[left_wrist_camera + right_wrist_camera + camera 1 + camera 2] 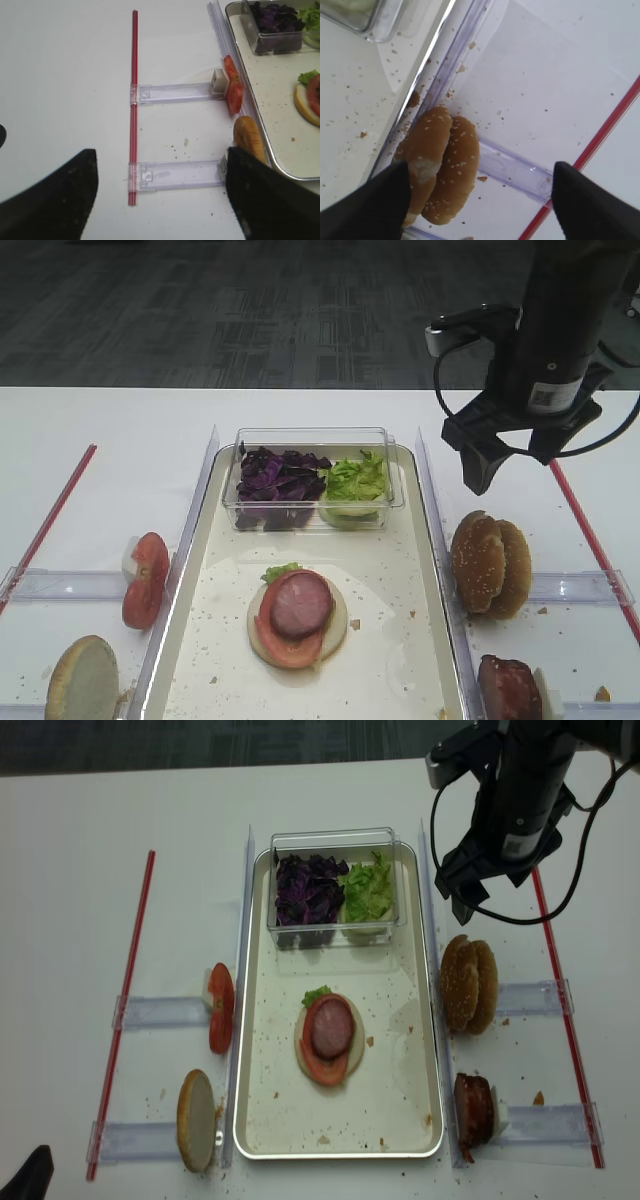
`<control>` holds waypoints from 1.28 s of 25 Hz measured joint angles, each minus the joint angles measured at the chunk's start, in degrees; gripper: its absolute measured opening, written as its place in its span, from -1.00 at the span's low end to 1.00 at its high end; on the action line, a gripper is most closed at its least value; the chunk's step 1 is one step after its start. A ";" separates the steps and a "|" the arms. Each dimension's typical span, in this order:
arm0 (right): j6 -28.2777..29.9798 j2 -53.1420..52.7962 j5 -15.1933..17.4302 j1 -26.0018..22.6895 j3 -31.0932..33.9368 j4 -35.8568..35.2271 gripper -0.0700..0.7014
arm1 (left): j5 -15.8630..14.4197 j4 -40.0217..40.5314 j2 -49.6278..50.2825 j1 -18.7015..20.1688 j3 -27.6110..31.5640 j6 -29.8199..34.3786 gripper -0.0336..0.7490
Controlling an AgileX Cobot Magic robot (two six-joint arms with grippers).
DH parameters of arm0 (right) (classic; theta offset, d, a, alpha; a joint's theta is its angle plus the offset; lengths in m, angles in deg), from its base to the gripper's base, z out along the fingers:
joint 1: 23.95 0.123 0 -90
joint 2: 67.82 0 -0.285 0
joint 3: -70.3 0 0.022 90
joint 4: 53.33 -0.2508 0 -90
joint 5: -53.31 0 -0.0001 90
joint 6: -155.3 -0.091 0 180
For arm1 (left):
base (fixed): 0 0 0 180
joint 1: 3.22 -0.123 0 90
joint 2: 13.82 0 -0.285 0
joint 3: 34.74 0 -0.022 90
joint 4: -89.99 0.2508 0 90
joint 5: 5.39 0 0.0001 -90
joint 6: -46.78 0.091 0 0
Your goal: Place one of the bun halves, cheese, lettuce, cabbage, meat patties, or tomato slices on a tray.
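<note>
My right gripper (515, 455) hangs open above the table, right of the tray (400, 570), holding nothing. Below it two sesame bun halves (442, 167) stand on edge in a clear rack; in the right wrist view they lie beside the left finger, apart from it. On the tray sits a bun half topped with lettuce, a tomato slice and a meat patty (300, 603). Cabbage (275, 478) and lettuce (355, 480) fill a clear box. Tomato slices (145, 578) and a flat bun half (82, 678) stand left of the tray, meat patties (508, 688) to its right. My left gripper (160, 185) is open and empty over the left table. Cheese is out of view.
Clear plastic racks (580, 587) flank the tray on both sides. Red strips (590, 540) run along the outer ends of the racks, left and right. The clear box (312, 436) stands at the tray's far end. Crumbs speckle the tray and table.
</note>
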 joint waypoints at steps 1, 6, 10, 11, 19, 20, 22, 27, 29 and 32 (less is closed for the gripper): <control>0.00 0.00 0.22 0.00 0.00 0.00 0.73 | 0.00 0.00 0.00 0.00 0.00 0.00 0.35; -0.13 0.00 0.23 0.00 0.00 0.00 0.73 | 0.00 0.00 0.00 0.00 0.00 0.00 0.34; -0.38 0.00 0.23 -1.52 0.00 -0.87 0.74 | 0.00 0.00 0.00 0.00 0.00 0.00 0.34; -0.46 0.00 0.23 -2.54 0.00 -1.02 0.74 | 0.00 0.00 0.00 0.00 0.00 0.00 0.34; -1.34 0.00 -0.23 -12.55 0.00 -1.10 0.74 | 0.00 0.00 0.00 0.00 0.00 0.00 0.35; -1.34 0.00 -0.23 -13.76 0.00 -1.10 0.74 | 0.00 0.00 0.00 0.00 0.00 0.00 0.35; -1.39 0.00 -0.23 -15.96 0.00 -1.13 0.74 | 0.00 0.00 0.00 0.00 0.00 0.00 0.34; -1.39 0.00 -0.23 -19.06 0.00 -1.25 0.74 | 0.00 0.00 0.00 0.00 0.00 0.00 0.34; -1.39 0.00 -0.23 -19.22 0.00 -1.36 0.74 | 0.00 0.00 0.00 0.00 0.00 0.00 0.34; -1.39 0.00 -0.23 -19.22 0.00 -1.78 0.74 | 0.00 0.00 0.00 0.00 0.00 0.00 0.34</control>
